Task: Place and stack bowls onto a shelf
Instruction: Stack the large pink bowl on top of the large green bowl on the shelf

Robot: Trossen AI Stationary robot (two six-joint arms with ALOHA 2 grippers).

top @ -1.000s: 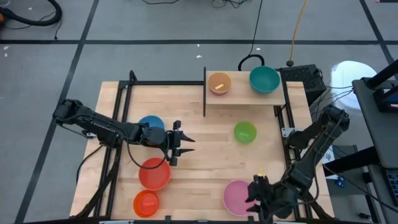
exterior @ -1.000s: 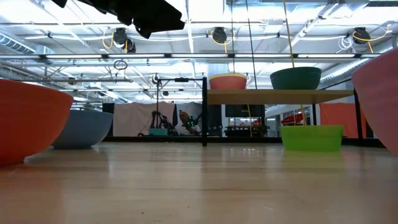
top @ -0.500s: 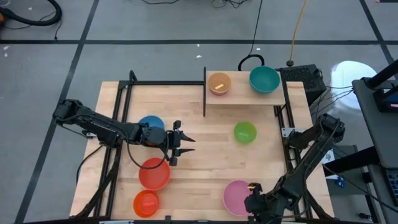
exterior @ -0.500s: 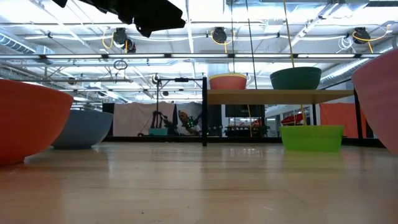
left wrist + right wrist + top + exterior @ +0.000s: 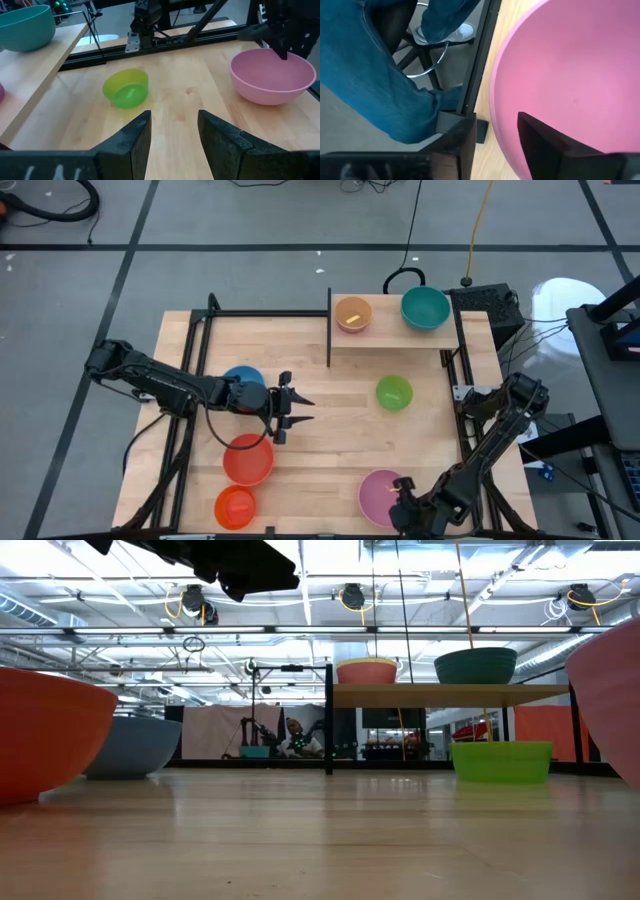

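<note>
1. Right pincer (image 5: pixel 400 502) sits at the pink bowl's (image 5: pixel 382 495) near rim, one finger (image 5: pixel 555 147) inside and one outside; whether it grips I cannot tell.
2. Left pincer (image 5: pixel 297 409) hovers open and empty above the bench (image 5: pixel 330 430), to the right of the blue bowl (image 5: pixel 240 379) and red bowl (image 5: pixel 247 458).
3. No writing is readable.
4. An orange-yellow bowl (image 5: pixel 352 313) and teal bowl (image 5: pixel 425 307) stand on the shelf (image 5: pixel 385 332); the green bowl (image 5: pixel 394 392) lies just before it.
</note>
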